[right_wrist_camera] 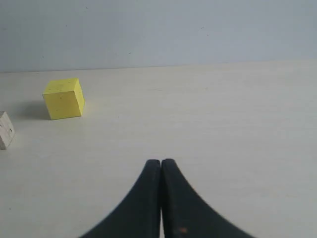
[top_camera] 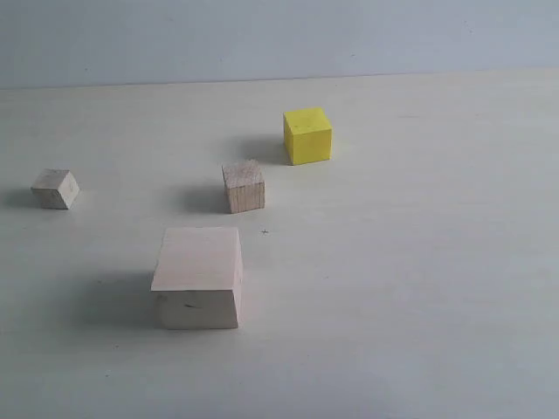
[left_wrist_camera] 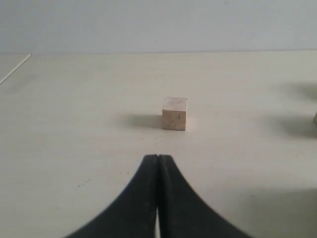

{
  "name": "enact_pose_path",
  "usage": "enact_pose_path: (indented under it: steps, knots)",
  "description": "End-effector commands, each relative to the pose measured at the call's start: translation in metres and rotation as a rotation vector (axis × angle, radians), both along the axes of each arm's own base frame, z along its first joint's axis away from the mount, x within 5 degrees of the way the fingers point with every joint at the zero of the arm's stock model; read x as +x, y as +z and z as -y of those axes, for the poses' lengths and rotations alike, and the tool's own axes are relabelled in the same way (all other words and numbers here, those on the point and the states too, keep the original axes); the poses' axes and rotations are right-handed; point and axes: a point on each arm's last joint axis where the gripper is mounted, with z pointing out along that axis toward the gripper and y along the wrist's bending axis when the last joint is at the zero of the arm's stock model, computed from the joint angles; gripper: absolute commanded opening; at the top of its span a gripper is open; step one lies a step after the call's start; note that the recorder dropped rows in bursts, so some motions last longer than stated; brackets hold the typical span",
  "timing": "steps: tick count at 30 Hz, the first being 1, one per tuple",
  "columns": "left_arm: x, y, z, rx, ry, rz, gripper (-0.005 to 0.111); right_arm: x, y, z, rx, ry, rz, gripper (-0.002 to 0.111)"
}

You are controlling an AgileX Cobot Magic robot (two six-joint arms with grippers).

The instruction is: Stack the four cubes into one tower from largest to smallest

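From where I stand, the exterior view takes in all four blocks, each apart from the others on the pale tabletop (top_camera: 419, 279) and none stacked: the large pale wood cube (top_camera: 199, 278) sits low and left of centre; the smaller brownish grained wood cube (top_camera: 244, 186) is just above it near the middle; the medium bright yellow cube (top_camera: 307, 135) is higher and to the right; the smallest pale wood cube (top_camera: 56, 188) stands alone at the far left. Only the wrist views show the claws: the left gripper (left_wrist_camera: 157, 157) has its black jaws pressed together on nothing, the smallest cube on the table ahead of it, not touching; the right gripper (right_wrist_camera: 161, 161) is likewise closed and empty, the yellow cube well ahead of it; a pale wooden block (right_wrist_camera: 5, 130) is cut off by the frame edge, and I cannot tell which cube it is.
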Motion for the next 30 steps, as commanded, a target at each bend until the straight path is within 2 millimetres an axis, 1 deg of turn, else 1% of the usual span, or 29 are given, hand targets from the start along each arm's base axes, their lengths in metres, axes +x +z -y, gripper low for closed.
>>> enact_pose_path:
  steps: [1,9,12,14,17,19,21,27,30]
  knots:
    - [0.000,0.000,0.000,-0.005,0.006,0.011,0.000,0.000,-0.001,0.000,0.000,0.001,0.004,0.000]
    - [0.000,0.000,0.000,-0.005,0.006,0.011,0.000,0.000,-0.001,0.000,0.000,0.001,0.004,0.000]
    - [0.000,0.000,0.000,-0.005,0.006,0.011,0.000,0.001,0.002,0.000,0.004,0.003,0.040,0.000]
    - [0.000,0.000,0.000,-0.005,0.006,0.011,0.000,0.002,0.010,-0.001,0.013,0.007,0.123,0.000]
    - [0.000,0.000,0.000,-0.005,0.006,0.011,0.000,0.002,0.028,-0.002,0.033,0.018,0.323,0.000]
    - [0.000,0.000,0.000,-0.005,0.006,0.011,0.000,0.001,0.036,-0.002,0.044,0.022,0.415,0.000]
    - [0.000,0.000,0.000,-0.005,0.006,0.011,0.000,0.000,0.042,-0.002,0.051,0.026,0.479,0.000]
    - [0.000,0.000,0.000,-0.005,0.006,0.011,0.000,-0.002,0.051,-0.002,0.057,0.030,0.582,0.000]
    - [0.000,0.000,0.000,-0.005,0.006,0.011,0.000,-0.007,0.062,-0.003,0.079,0.038,0.716,0.000]
